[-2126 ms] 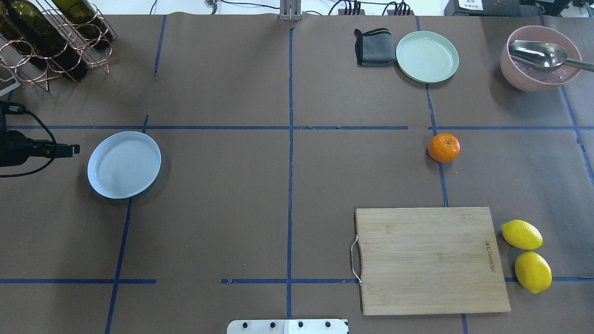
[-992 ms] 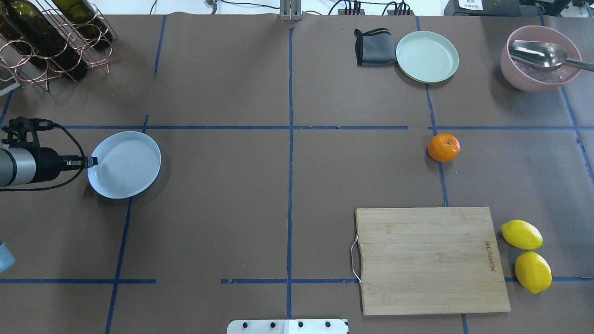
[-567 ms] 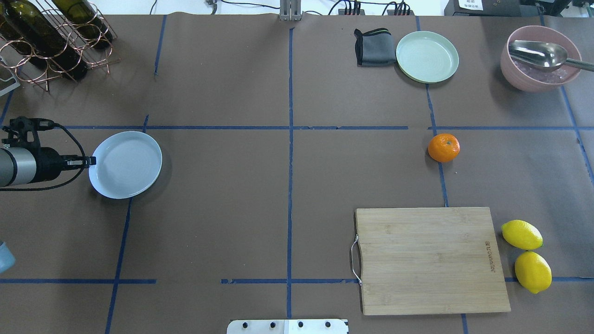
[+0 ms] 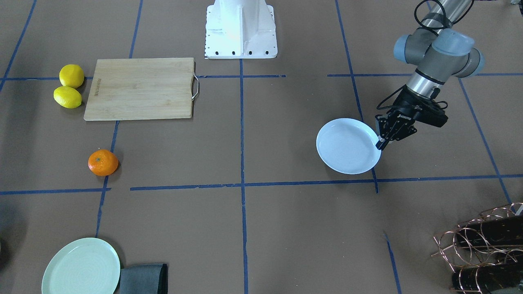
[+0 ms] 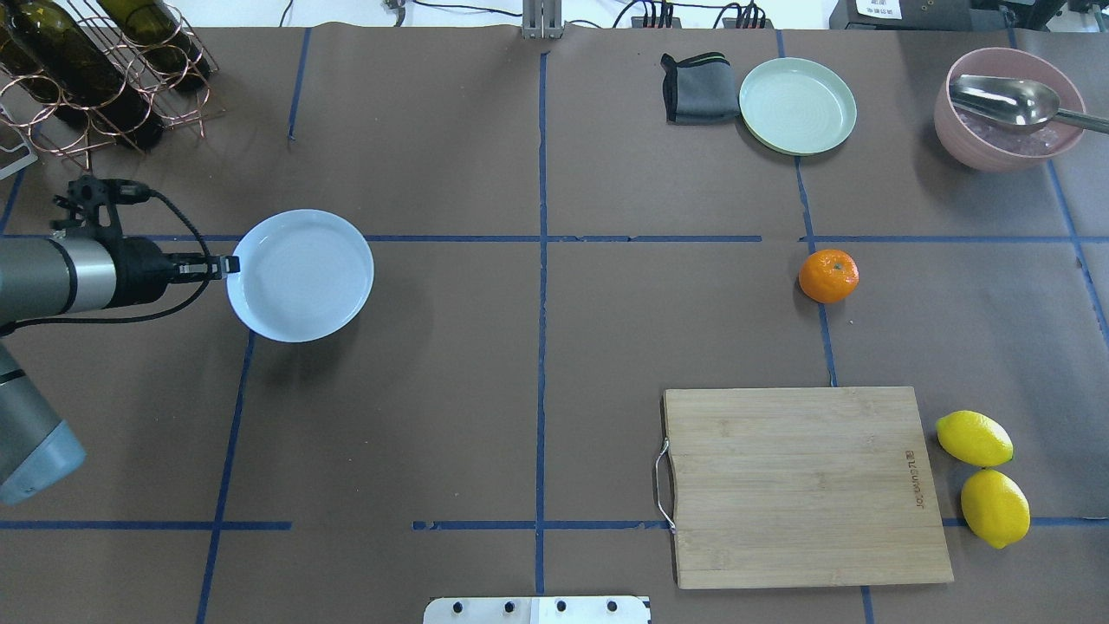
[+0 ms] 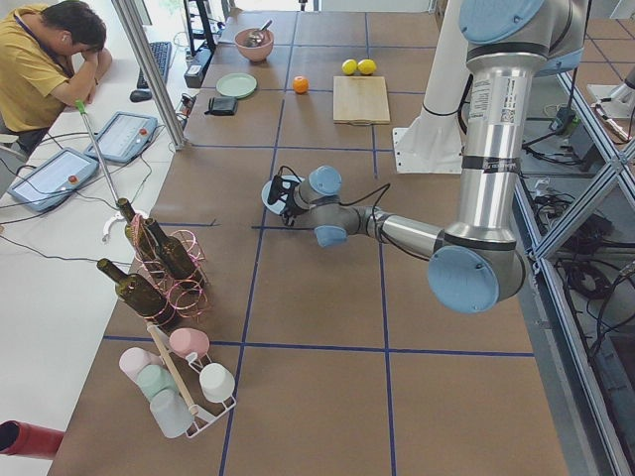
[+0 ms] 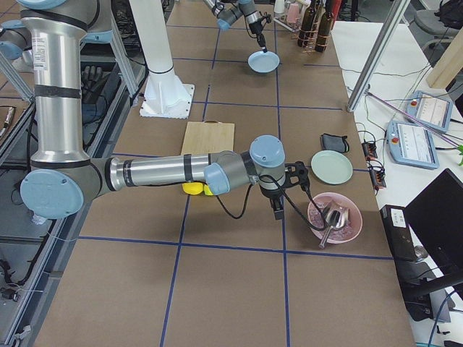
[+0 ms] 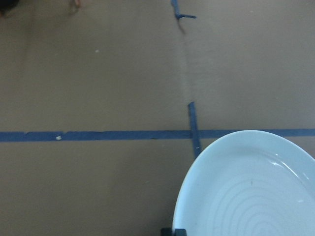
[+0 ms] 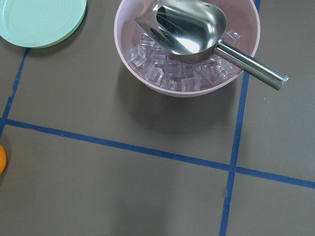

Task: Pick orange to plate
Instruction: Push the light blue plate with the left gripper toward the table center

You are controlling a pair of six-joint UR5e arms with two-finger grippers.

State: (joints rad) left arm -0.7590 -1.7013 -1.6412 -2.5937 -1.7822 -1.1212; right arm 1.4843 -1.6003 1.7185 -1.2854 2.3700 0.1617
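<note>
The orange (image 5: 828, 276) lies alone on the brown table right of centre, also seen as the orange (image 4: 103, 162); a sliver of it shows at the left edge of the right wrist view (image 9: 1, 160). The pale bluish-white plate (image 5: 301, 276) hangs slightly above the table at the left, casting a shadow. My left gripper (image 5: 227, 265) is shut on its left rim, seen too as the left gripper (image 4: 382, 143) on the plate (image 4: 347, 145). My right gripper (image 7: 277, 213) shows only in the right side view, near the pink bowl; I cannot tell its state.
A pale green plate (image 5: 797, 106) and a grey cloth (image 5: 696, 88) sit at the far right. A pink bowl (image 5: 1009, 147) holds ice and a metal scoop. A wooden cutting board (image 5: 801, 485) and two lemons (image 5: 975, 438) lie near right. A bottle rack (image 5: 95, 69) stands far left.
My left gripper reached the plate's rim and closed on it. The plate has since risen and travelled right and slightly away from the robot, held by the gripper. The orange has not moved.
</note>
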